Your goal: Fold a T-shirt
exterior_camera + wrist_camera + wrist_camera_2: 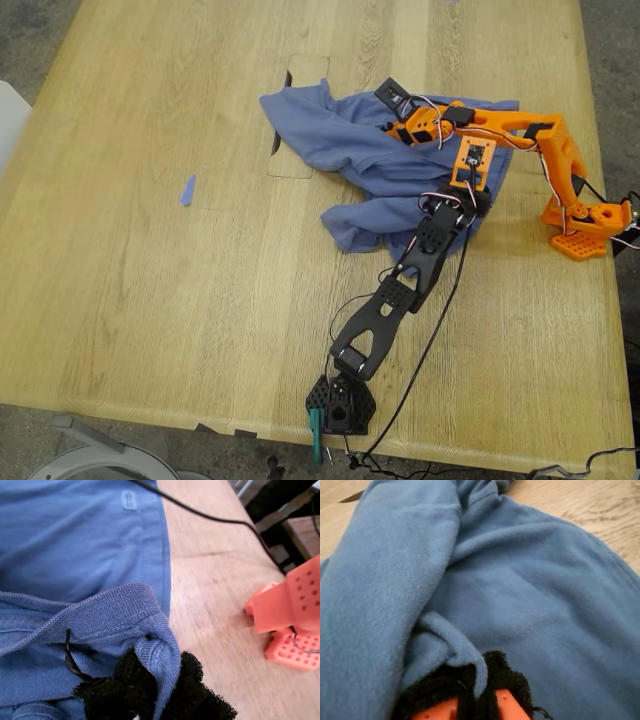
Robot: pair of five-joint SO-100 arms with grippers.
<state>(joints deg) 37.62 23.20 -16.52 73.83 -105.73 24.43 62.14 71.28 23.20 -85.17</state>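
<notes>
The blue T-shirt (330,140) lies crumpled on the wooden table (150,300), toward the exterior view's upper right. My first gripper (462,205), on the black arm, sits at the garment's edge nearest the orange arm's base. In the first wrist view its black padded jaws (156,680) are shut on a ribbed edge of the T-shirt (75,545). My second gripper (396,125), on the orange arm, rests over the middle of the heap. Its jaws (477,682) are shut on a pinched fold of the T-shirt (530,595). A small light-blue patch shows near the hem.
The orange arm's base (585,225) stands at the exterior view's right table edge, the black arm's base (340,405) at the near edge. A black cable (210,515) crosses the wood. A small blue scrap (187,190) lies on the exterior view's left. A rectangular hatch (295,115) is partly under the cloth.
</notes>
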